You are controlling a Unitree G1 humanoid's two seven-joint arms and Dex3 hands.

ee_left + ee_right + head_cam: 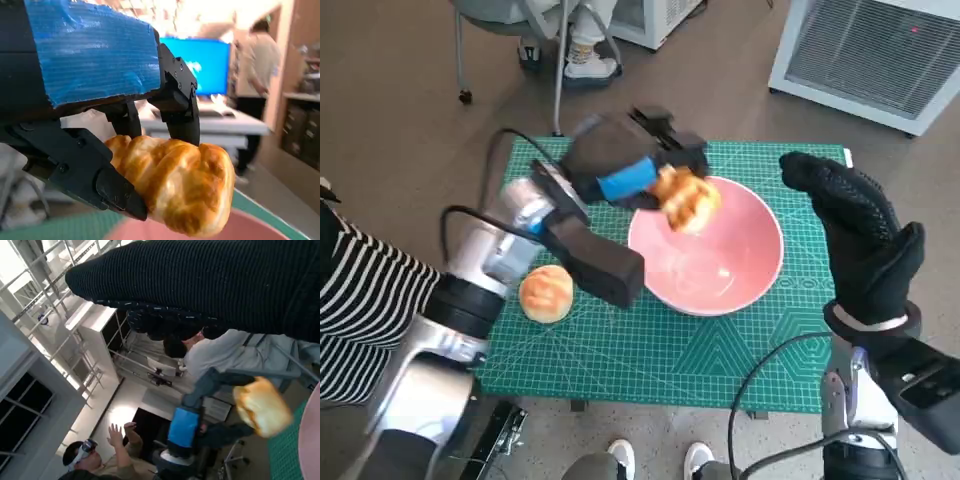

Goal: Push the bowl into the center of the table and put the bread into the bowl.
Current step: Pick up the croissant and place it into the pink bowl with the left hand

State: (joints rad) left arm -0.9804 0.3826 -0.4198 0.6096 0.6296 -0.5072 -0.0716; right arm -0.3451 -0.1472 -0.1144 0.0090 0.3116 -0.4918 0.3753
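A pink bowl (720,262) sits right of the middle of the green mat. My left hand (620,170) holds a golden braided bread (686,198) above the bowl's far left rim. In the left wrist view the black fingers (177,107) clamp the bread (180,185) from both sides, with the pink bowl (200,231) just below. A second round bun (547,292) lies on the mat left of the bowl, beside my left forearm. My gloved right hand (855,235) hovers raised to the right of the bowl, fingers together and holding nothing. The right wrist view shows the bread (262,407) past the glove (210,285).
The green cutting mat (650,350) covers the small table. A person in a striped sleeve (355,300) sits at the left. Feet (655,460) show at the near edge and chair legs with feet (570,60) at the far side. A white unit (880,50) stands far right.
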